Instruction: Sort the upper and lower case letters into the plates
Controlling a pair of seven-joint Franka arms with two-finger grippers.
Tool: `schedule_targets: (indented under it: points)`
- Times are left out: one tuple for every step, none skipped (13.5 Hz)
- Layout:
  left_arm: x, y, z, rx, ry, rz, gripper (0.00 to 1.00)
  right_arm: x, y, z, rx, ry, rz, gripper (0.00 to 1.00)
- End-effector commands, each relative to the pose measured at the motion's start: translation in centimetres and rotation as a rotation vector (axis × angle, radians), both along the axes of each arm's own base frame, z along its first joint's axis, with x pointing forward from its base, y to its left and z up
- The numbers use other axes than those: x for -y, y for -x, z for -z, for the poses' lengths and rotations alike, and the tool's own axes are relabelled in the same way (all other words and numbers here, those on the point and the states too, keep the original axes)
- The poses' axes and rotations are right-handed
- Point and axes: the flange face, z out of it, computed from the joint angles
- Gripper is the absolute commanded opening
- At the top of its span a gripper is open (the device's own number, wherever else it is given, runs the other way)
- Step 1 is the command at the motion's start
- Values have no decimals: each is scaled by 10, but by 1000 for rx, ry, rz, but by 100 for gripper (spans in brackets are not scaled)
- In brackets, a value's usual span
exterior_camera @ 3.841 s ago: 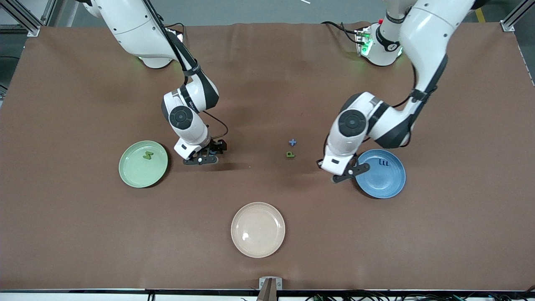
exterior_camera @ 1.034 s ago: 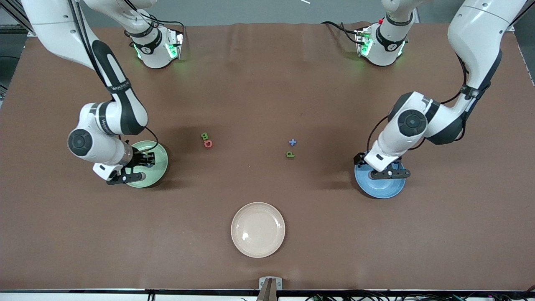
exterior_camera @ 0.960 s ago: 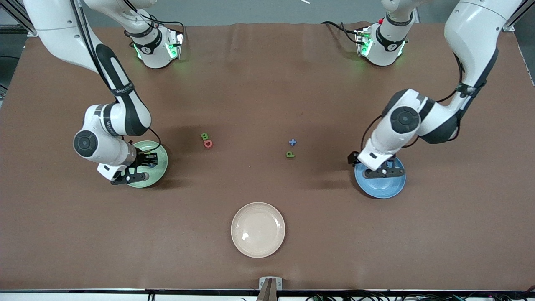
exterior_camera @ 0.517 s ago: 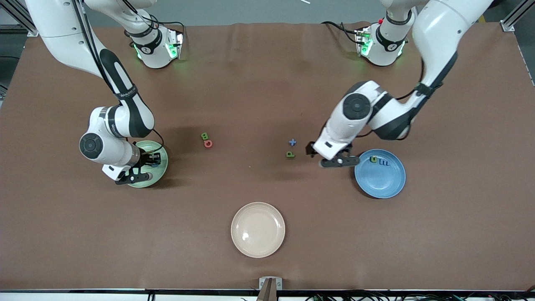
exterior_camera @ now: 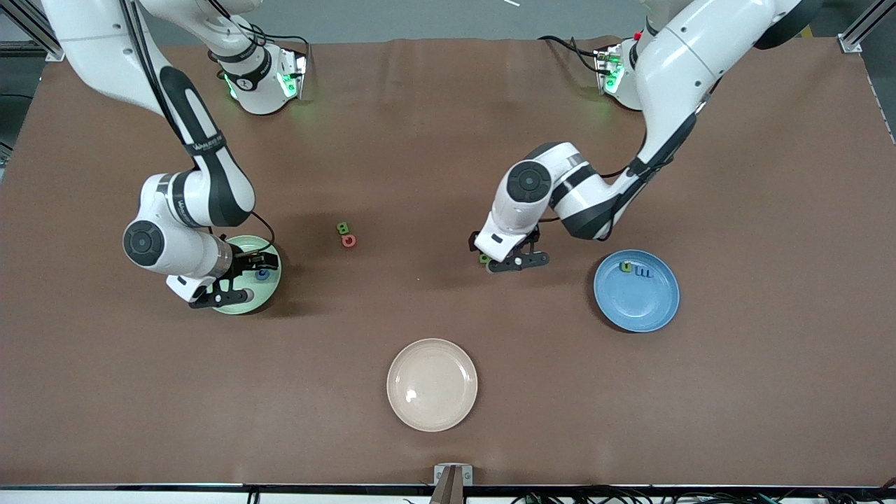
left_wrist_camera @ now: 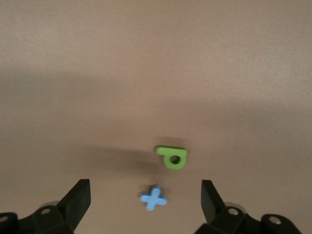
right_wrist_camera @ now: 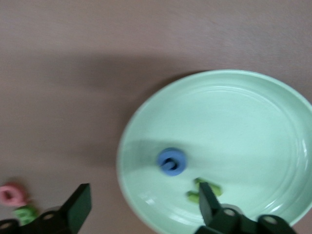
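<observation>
Green p (left_wrist_camera: 172,158) and blue t (left_wrist_camera: 154,197) under left gripper (exterior_camera: 509,260), jaws apart, right gripper (exterior_camera: 238,280) jaws apart over pale green plate (right_wrist_camera: 253,112).

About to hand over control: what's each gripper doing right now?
Left gripper: open, empty, over the blue t and green p.
Right gripper: open, empty, over the pale green plate.

A robotics lab: two white arms bolted to a brown-covered table (exterior_camera: 448,140), aluminium frame posts (exterior_camera: 857,31) at corners, cables (exterior_camera: 630,498) along the edge.
</observation>
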Motion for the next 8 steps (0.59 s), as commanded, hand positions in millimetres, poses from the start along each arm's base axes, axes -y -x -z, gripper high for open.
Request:
schedule_targets:
  points:
    - [22, -4, 11, 6, -30, -15, 100, -61, 20, -15, 5, 8, 8, 100]
    - [24, -3, 16, 12, -41, -8, 100, -84, 27, -14, 7, 12, -10, 100]
    - [28, -3, 18, 21, -45, -3, 100, -107, 34, -15, 11, 17, -17, 100]
    - [29, -5, 23, 27, -54, -2, 100, -126, 41, -14, 12, 20, -38, 100]
    - [31, -3, 28, 31, -62, 3, 100, -143, 49, -12, 26, 18, -66, 100]
    - [31, -4, 34, 43, -69, 10, 100, -143, 56, -2, 50, 16, -61, 100]
    - [32, -5, 39, 55, -63, 11, 99, -147, 62, 4, 63, 16, -71, 100]
    - [32, -7, 41, 74, -53, 11, 99, -154, 68, 9, 59, 18, -84, 100]
